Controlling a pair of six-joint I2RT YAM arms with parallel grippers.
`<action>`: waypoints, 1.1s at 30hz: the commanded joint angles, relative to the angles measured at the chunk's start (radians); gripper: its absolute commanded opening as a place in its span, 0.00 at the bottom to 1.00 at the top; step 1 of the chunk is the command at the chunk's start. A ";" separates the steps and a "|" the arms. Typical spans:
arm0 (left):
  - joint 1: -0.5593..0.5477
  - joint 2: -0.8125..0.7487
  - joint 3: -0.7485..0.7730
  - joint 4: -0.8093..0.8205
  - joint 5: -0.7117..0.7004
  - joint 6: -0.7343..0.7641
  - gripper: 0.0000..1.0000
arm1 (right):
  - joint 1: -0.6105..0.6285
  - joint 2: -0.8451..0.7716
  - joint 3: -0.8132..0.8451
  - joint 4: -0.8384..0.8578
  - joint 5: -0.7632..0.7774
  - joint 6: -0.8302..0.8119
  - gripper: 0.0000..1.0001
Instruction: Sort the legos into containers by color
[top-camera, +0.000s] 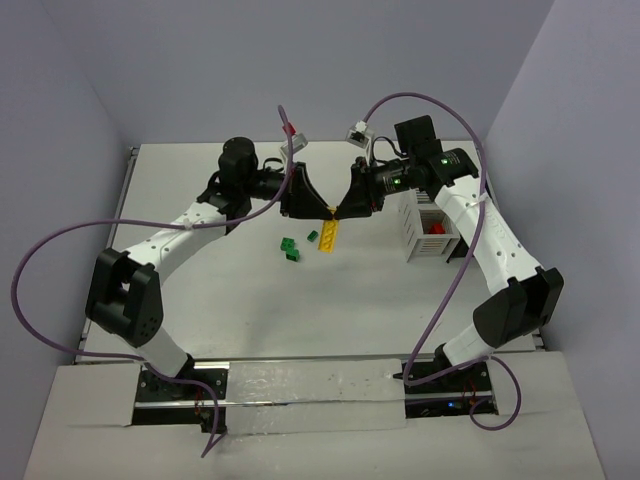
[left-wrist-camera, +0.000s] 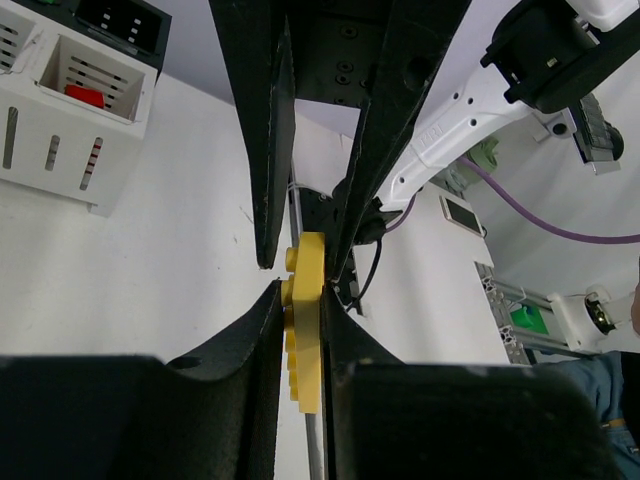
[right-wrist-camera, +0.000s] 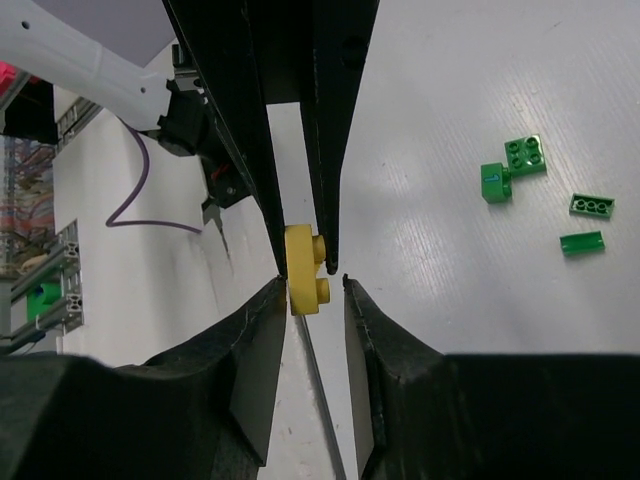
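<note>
1. The left gripper (left-wrist-camera: 305, 295) is clenched on a yellow lego (right-wrist-camera: 305, 270). It pinches the brick's flat sides mid-table, between the two arms, so that part of the brick stands proud of its tips.
2. The right gripper (right-wrist-camera: 312, 283) meets it head-on and straddles that exposed part. One finger touches the brick and the other shows a sliver of gap, so this pincer is released and not yet grasping.
3. The nose-to-nose pose reads as a handover. The white slatted box (top-camera: 420, 246) stands on the right side of the table, just beside the right arm and well apart from the left one. It could instead be a two-handed pull to split joined pieces; I cannot tell which.
4. A red brick (top-camera: 437, 229) lies in one compartment of the box. This suggests one colour per compartment, so the yellow one belongs in a different cell.
5. The green legos (top-camera: 290, 249) lie loose on the table, near and left of the meeting tips. They are unsorted and clear of both grippers.
6. The risk is in the timing. If the left grip lets go before the right jaws clamp, the small brick will probably drop among the green ones.
</note>
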 joint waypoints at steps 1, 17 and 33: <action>-0.011 -0.047 0.054 -0.001 0.030 0.028 0.00 | 0.005 -0.007 0.047 0.012 -0.041 0.002 0.34; 0.077 -0.097 0.114 -0.254 -0.179 0.164 0.99 | -0.136 -0.142 -0.072 -0.015 0.104 -0.050 0.00; 0.121 -0.178 0.121 -0.630 -0.889 0.518 0.99 | -0.861 -0.354 -0.299 0.121 0.666 -0.177 0.00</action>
